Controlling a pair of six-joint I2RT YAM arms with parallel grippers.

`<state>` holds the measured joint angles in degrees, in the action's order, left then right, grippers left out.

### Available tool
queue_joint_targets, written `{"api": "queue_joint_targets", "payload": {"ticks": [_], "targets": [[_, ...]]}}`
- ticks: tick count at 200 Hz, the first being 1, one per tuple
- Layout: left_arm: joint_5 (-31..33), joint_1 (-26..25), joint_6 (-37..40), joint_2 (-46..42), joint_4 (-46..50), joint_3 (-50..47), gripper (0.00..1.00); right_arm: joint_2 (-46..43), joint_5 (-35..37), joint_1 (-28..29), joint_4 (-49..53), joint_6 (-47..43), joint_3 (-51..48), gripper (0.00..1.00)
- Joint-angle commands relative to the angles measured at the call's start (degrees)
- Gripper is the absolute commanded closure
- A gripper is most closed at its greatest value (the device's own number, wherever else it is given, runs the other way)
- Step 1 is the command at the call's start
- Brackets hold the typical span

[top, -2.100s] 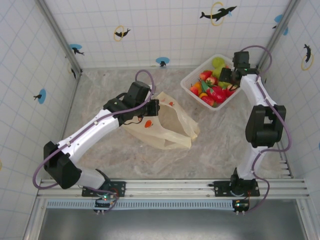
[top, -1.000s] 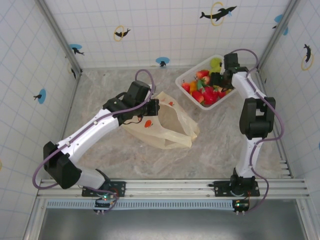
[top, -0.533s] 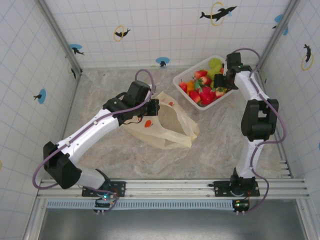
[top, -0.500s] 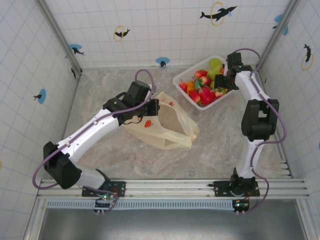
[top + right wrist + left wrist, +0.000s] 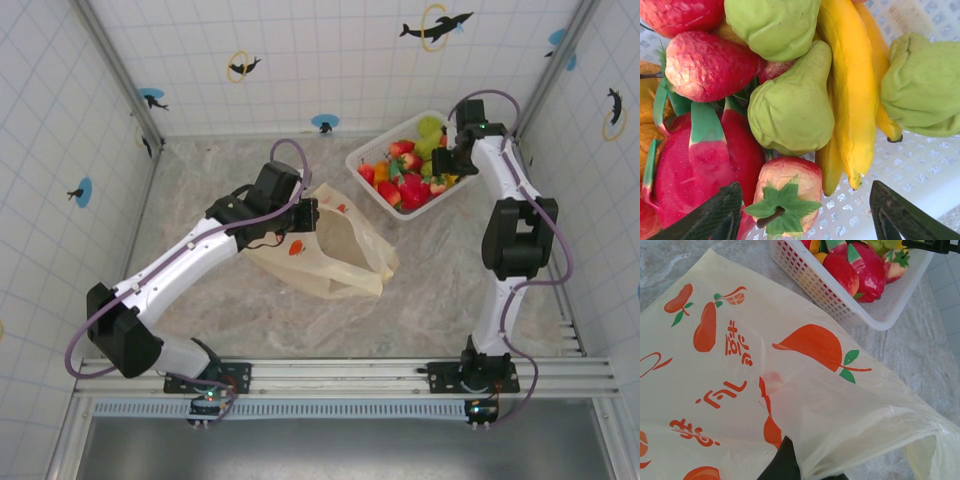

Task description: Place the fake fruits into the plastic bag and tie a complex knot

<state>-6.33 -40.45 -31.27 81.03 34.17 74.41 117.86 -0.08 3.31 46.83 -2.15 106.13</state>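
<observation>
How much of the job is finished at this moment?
Nothing is finished yet. The left gripper is shut on the edge of the bag, and the open right gripper hangs over a strawberry among the fruits in the basket. Left to do: move the fruits into the bag and knot it.

Orange script (image 5: 735, 346) on the plastic bag (image 5: 850, 410), not legible.

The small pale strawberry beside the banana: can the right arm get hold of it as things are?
Probably yes. The right gripper hangs open over the strawberry, a finger on either side, and nothing covers it; the pear and banana crowd it, though.
</observation>
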Motion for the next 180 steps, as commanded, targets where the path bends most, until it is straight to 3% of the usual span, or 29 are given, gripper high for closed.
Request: {"api": "queue_joint_targets", "payload": {"ticks": [1, 60, 124, 180], "targets": [[1.05, 0.37, 1.04, -0.35, 1.47, 0.73, 1.00, 1.73, -0.63, 0.61, 2.17, -0.65, 2.49, 0.34], [1.02, 0.37, 1.04, -0.24, 1.51, 0.83, 1.00, 3.24, 1.65, 1.70, 2.61, -0.40, 2.68, 0.50], [0.98, 0.37, 1.06, -0.20, 1.60, 0.75, 1.00, 2.10, 4.85, 2.49, 3.33, -0.59, 3.98, 0.78], [1.13, 0.37, 1.03, -0.27, 1.60, 0.88, 1.00, -0.17, 6.60, 2.73, 3.88, -0.89, 3.81, 0.89]]}}
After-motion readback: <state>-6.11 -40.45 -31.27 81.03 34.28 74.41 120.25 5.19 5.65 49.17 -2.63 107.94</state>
